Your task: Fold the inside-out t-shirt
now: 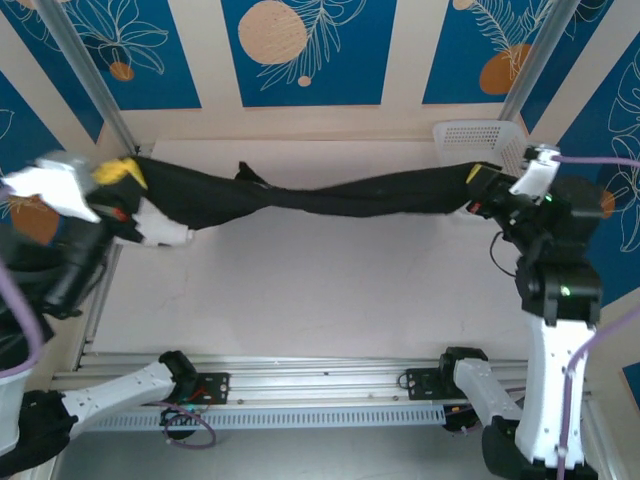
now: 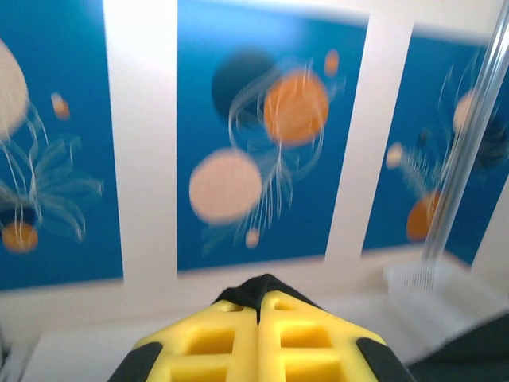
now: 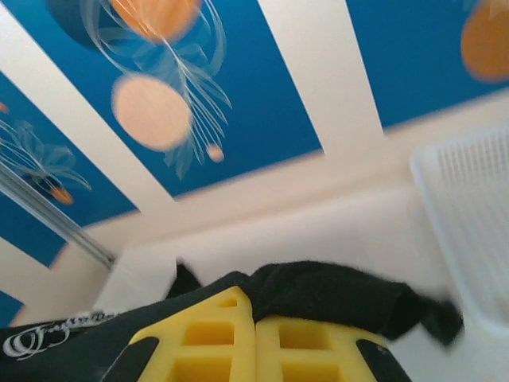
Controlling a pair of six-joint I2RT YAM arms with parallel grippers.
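The inside-out t-shirt (image 1: 320, 200), black cloth, hangs stretched and twisted into a long band across the far side of the table, held at both ends. At the left end my left gripper (image 1: 125, 172) is shut on it. In the left wrist view a black tuft of the shirt (image 2: 258, 285) pokes out between the closed yellow fingers (image 2: 215, 338). My right gripper (image 1: 480, 180) is shut on the right end. In the right wrist view black cloth (image 3: 342, 294) bunches over the closed yellow fingers (image 3: 306, 346), and white lettering on the cloth shows at the lower left.
A white mesh basket (image 1: 480, 135) stands at the back right corner, close behind the right gripper; it is also seen as the basket (image 3: 469, 207). Metal posts (image 1: 85, 75) rise at both back corners. A metal rail (image 1: 300, 385) runs along the near edge.
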